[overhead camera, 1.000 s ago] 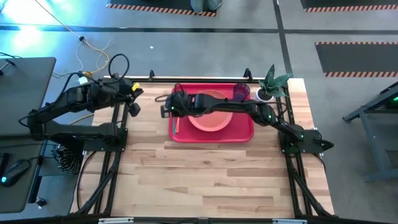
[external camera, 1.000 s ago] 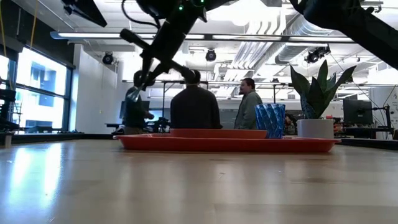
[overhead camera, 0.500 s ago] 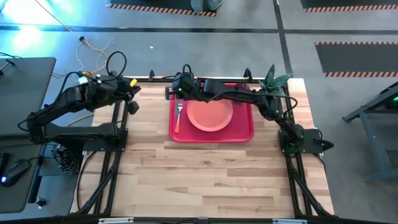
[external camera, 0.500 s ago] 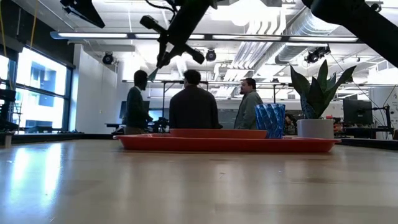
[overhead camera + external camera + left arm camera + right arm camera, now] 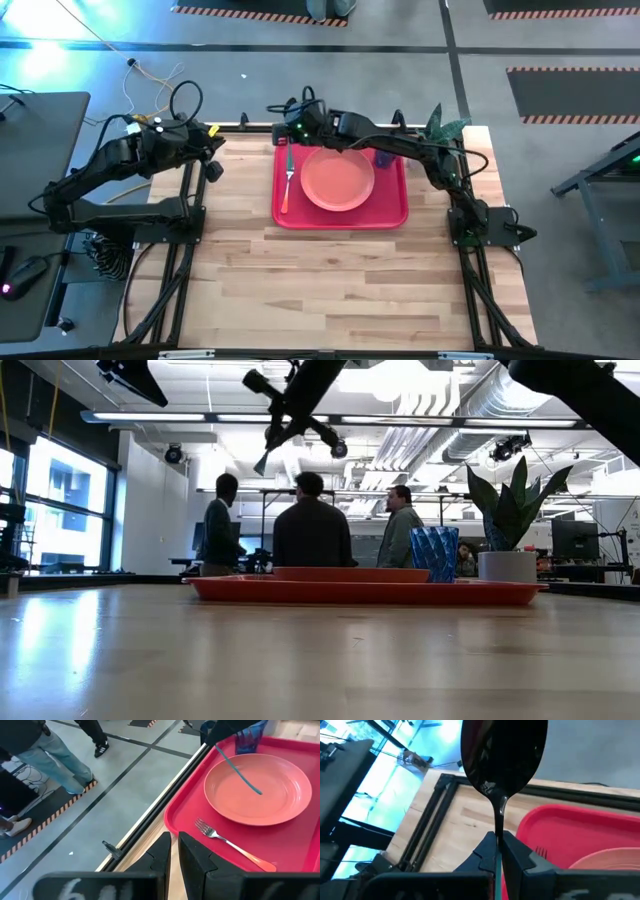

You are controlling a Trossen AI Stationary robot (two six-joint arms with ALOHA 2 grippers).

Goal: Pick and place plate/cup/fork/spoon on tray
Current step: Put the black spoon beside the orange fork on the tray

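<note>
My right gripper point(image 5: 289, 131) is shut on the spoon point(image 5: 502, 750), high above the far left corner of the red tray point(image 5: 395, 216). The spoon's teal handle point(image 5: 245, 775) shows over the pink plate point(image 5: 338, 180), which lies in the tray. The fork point(image 5: 286, 186) lies flat on the tray's left side, beside the plate. The blue cup point(image 5: 434, 554) stands at the tray's far right, partly hidden under my right arm in the high view. My left gripper point(image 5: 174, 851) is shut and empty, off the table's far left corner. My right gripper pinches the spoon's thin metal neck point(image 5: 499, 822), just behind the dark bowl, between its two fingers. The bowl point(image 5: 502, 750) sticks out ahead of the fingertips, and the teal handle runs back under the gripper. The spoon is lifted clear of tray and table.
A white pot with a green plant point(image 5: 438, 131) stands at the table's far right corner, beside the tray. The near half of the wooden table point(image 5: 340, 290) is bare. People stand in the room beyond the far edge point(image 5: 312, 525).
My right gripper has risen and gone toward the table's far edge, from low over the tray's left part to high above its far left corner, carrying the spoon. The fork and plate have stayed in place.
</note>
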